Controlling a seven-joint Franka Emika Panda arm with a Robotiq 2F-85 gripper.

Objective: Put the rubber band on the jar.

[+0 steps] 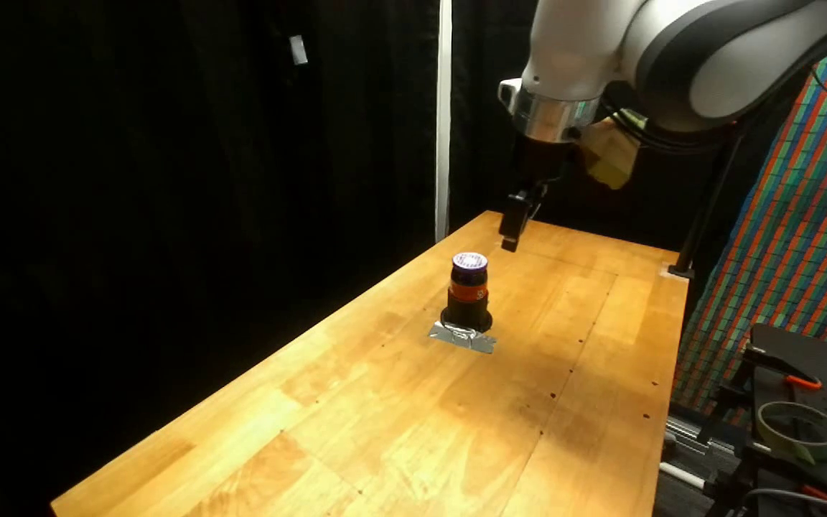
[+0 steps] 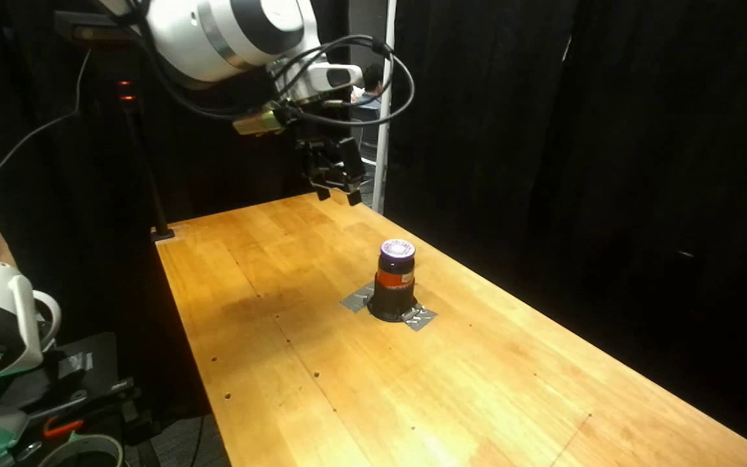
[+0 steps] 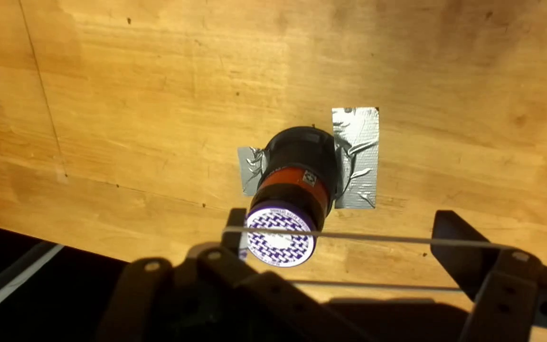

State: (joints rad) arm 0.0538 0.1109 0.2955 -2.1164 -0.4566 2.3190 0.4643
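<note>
Hand point(image 3: 341, 225), spread, holds 1 stretched rubber band point(image 3: 373, 236) clear of the jar point(image 2: 395, 274).

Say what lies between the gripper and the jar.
Only the rubber band, stretched across the open gripper; in the wrist view it crosses in front of the jar.

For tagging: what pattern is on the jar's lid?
A white lid with purple dashes, best in wrist view.
</note>
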